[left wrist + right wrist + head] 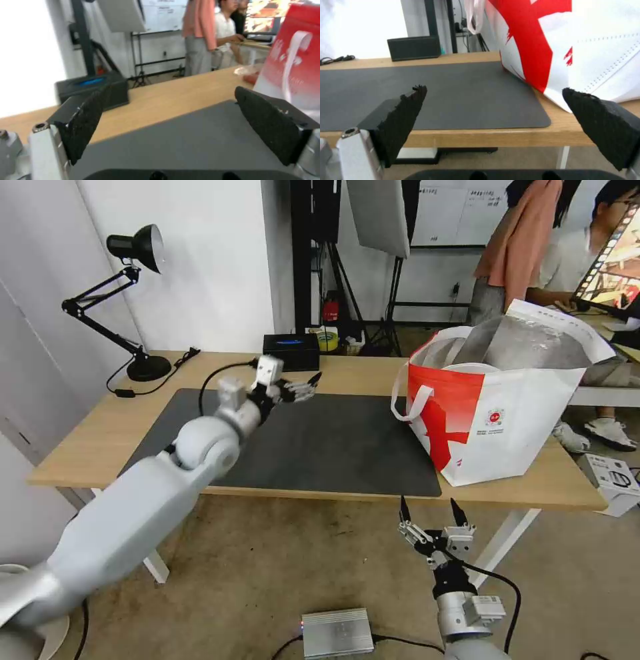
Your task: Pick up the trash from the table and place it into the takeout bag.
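The takeout bag (507,427) stands open on the right end of the table (80,440), white with a red graphic and foil lining. My left gripper (308,387) hangs open over the back of the dark grey mat (320,447), with nothing between its pads (83,120). In the left wrist view a clear plastic piece of trash (248,73) with red in it lies on the wood beside the bag (293,62). My right gripper (428,507) is open and empty, in front of the table's front edge, facing the bag (573,45).
A black rectangular box (291,351) sits at the table's back edge and a black desk lamp (137,247) at the back left, its cable trailing on the wood. A silver box (337,633) lies on the floor. One person stands and another sits at a desk behind the bag.
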Available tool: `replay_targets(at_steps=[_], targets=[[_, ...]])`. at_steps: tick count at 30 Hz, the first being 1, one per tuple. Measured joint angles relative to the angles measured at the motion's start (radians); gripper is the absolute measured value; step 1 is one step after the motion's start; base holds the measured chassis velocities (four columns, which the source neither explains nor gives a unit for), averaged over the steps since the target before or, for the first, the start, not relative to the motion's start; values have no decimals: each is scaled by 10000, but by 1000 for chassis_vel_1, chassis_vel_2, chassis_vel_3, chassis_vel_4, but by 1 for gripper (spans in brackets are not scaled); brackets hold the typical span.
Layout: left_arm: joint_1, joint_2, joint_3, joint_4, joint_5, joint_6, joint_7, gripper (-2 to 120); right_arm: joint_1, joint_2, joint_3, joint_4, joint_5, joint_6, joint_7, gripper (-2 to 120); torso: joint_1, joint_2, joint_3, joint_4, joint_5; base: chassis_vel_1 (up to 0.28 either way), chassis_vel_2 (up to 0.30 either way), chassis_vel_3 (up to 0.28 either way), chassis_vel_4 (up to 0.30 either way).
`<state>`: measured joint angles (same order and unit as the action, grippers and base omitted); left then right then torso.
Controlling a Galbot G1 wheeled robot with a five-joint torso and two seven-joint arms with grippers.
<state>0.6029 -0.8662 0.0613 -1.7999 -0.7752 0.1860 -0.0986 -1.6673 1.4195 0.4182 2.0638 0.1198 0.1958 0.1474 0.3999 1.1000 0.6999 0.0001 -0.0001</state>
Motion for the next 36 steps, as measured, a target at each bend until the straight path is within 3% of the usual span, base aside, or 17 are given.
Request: replay_targets(at_steps=[8,14,22,23,24,26,36], targets=[[1577,130,-1395,-737,-65,-51,-175,100,0,0,1,0,0,0,0,100,0,1,0,-1,0,0,0,0,0],[2269,98,-1849,-975,68,-96,-195,100,0,0,0,0,0,0,0,100,0,1,0,0,0,0,0,0,0],[4106,-114,-3239,-1746,913,-168,121,100,0,0,0,0,0,0,0,100,1,1,0,-2,0,0,0,0,0],[4989,-212,-4065,-2103,1248,-238,279,100,0,0,0,0,0,0,0,100,0,1,0,-1,1,0,0,0,0],[4989,-212,-4065,-2103,1248,-238,279,100,0,0,0,0,0,0,0,100,0,1,0,-1,1,0,0,0,0],[5835,-485,-4858,-2443,1631,-265,301,100,0,0,0,0,0,0,0,100,0,1,0,0,1,0,0,0,0],[7143,-1430,-5651,-2792,2347,-457,339,100,0,0,0,0,0,0,0,100,0,0,0,-2,1,0,0,0,0]])
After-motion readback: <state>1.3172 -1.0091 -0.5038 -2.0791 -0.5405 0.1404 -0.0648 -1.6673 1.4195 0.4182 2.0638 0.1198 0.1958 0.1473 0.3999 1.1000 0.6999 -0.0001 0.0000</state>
